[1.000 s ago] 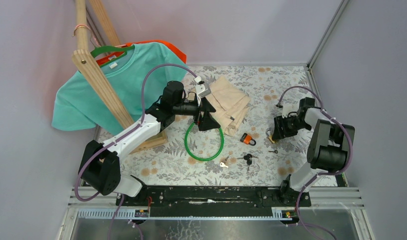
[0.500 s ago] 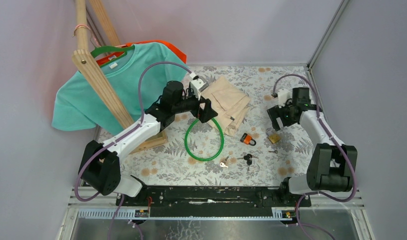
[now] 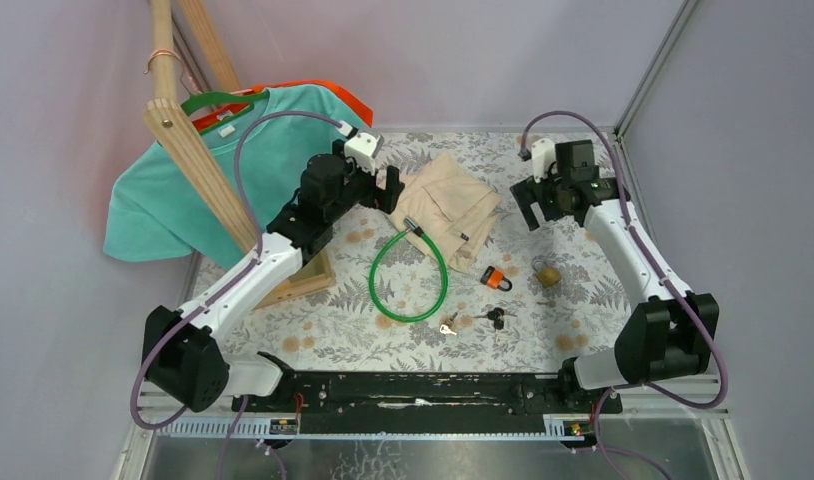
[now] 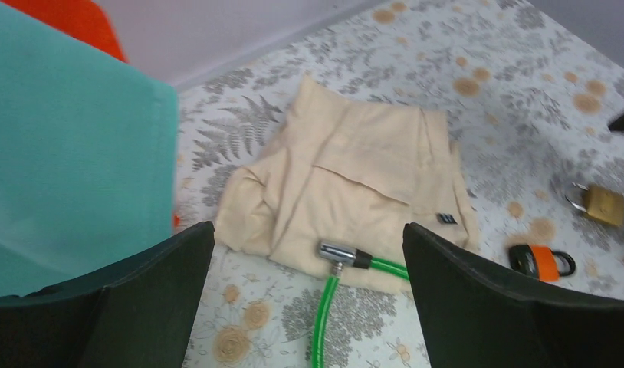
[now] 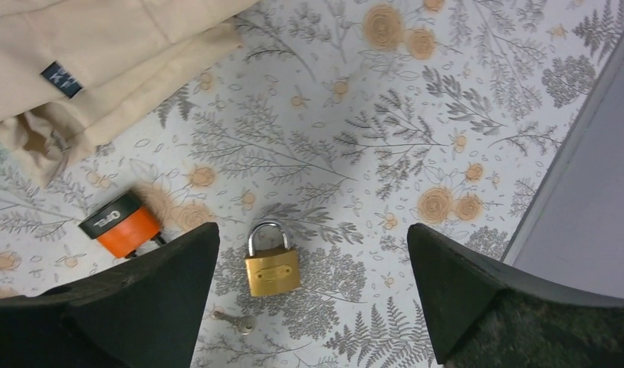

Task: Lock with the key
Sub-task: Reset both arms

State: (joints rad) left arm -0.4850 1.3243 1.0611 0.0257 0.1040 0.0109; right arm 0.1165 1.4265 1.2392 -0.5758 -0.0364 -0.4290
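Right gripper [image 5: 310,231]: my jaws stand wide apart with nothing between them, hanging over the far right of the bench [image 5: 447,100].
Directly below: the brass padlock [image 5: 272,268] lies flat, its shackle pointing away from me and apparently seated in the body. Whether it is locked I cannot tell.
Nearest key: a small key [image 5: 237,323] lies just beside the padlock's lower left corner, just clear of my finger and not in the keyhole.
Further left: an orange padlock [image 5: 121,224] rests near the edge of the folded beige cloth [image 5: 102,69].
Left gripper [image 4: 308,234]: also spread wide and empty, held above the cloth and the metal head of the green cable lock [image 4: 338,251].
Front of bench: a silver key [image 3: 448,326] and a black-headed bunch [image 3: 496,318] lie close to the cable's loop.
Step in hand: as I judge it, my work at the lock is over, with neither key nor lock held and both arms drawing back.
Next move: I would go on drawing both arms back, and leave the padlock and small key where they lie.
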